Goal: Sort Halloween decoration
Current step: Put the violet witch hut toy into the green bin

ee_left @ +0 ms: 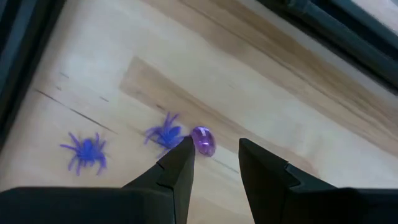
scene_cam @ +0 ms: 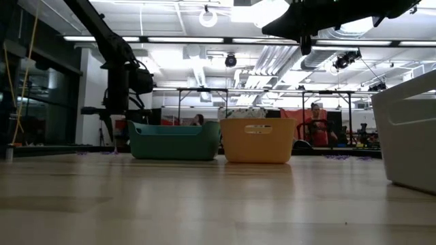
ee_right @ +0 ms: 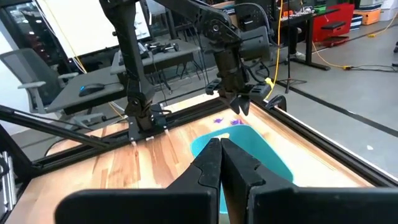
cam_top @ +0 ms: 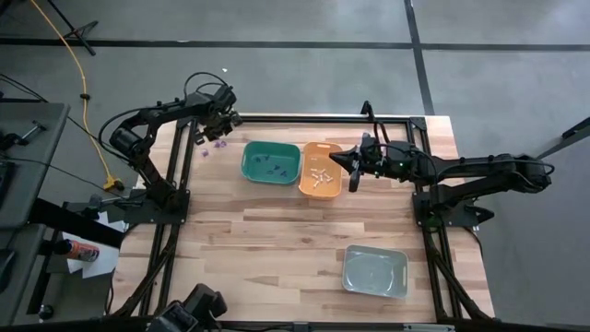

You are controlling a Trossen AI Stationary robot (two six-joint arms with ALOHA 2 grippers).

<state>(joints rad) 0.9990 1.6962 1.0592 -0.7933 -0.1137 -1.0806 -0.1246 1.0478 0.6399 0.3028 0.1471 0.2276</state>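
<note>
The left gripper (ee_left: 214,155) hangs with its fingers part-way apart and nothing between them, just over the wood at the table's far left corner. A purple bead (ee_left: 203,140) lies just ahead of the tip of one finger (ee_left: 180,163), not inside the gap; whether that finger touches it cannot be told. The bead is oval, its long axis running roughly along the wood grain. One purple spider (ee_left: 164,132) lies right against the bead, and a second spider (ee_left: 85,150) lies apart from both. The black frame rail (ee_left: 348,28) runs close along the table edge here, so room is tight on that side; toward the table's middle the wood is open.

The right gripper (cam_top: 353,166) has its fingers pressed together, holding nothing, above the far part of the right rim of the orange bin (cam_top: 304,180), which holds cream trinkets (cam_top: 321,177). The green bin (cam_top: 251,164) touches the orange one and holds dark trinkets (cam_top: 269,167) too small to make out. From overhead, the loose purple pieces (cam_top: 215,144) by the left gripper are only specks. A grey bin (cam_top: 374,272) stands well apart near the front right, with bare wood all round it; in the low view it is cut off at the edge.
</note>
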